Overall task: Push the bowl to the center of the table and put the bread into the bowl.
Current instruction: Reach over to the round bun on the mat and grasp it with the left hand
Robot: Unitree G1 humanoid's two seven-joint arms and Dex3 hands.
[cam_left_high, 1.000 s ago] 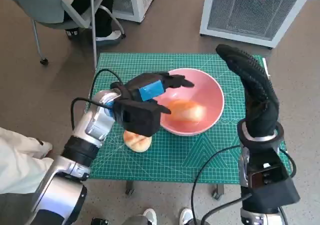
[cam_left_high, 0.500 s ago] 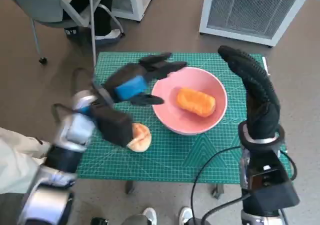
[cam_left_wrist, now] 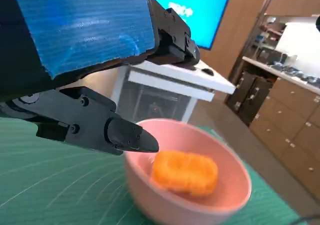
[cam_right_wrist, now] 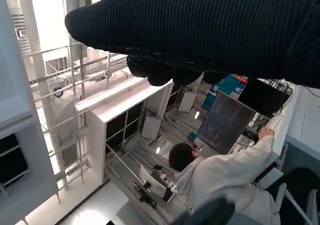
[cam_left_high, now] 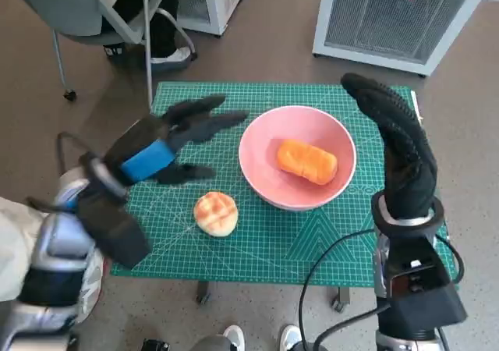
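Round bread beside the bowl, nearest the left hand

The round bread (cam_left_high: 215, 214) lies on the tabletop (cam_left_high: 327, 246) just outside the pink bowl (cam_left_high: 257, 171), on its left-hand side; an orange loaf (cam_left_high: 307, 161) already sits in the bowl. The left hand (cam_left_high: 168, 136), spread and holding nothing, hovers beyond the bread and looks best placed. The right hand (cam_left_high: 398, 144), fingers extended and together, stands on the bowl's right-hand side.

The left wrist view blurs the bowl (cam_left_wrist: 190, 195) and cuts off its base. Beside the bowl, the right hand's (cam_left_high: 394, 144) fingers stay visible in the head view.
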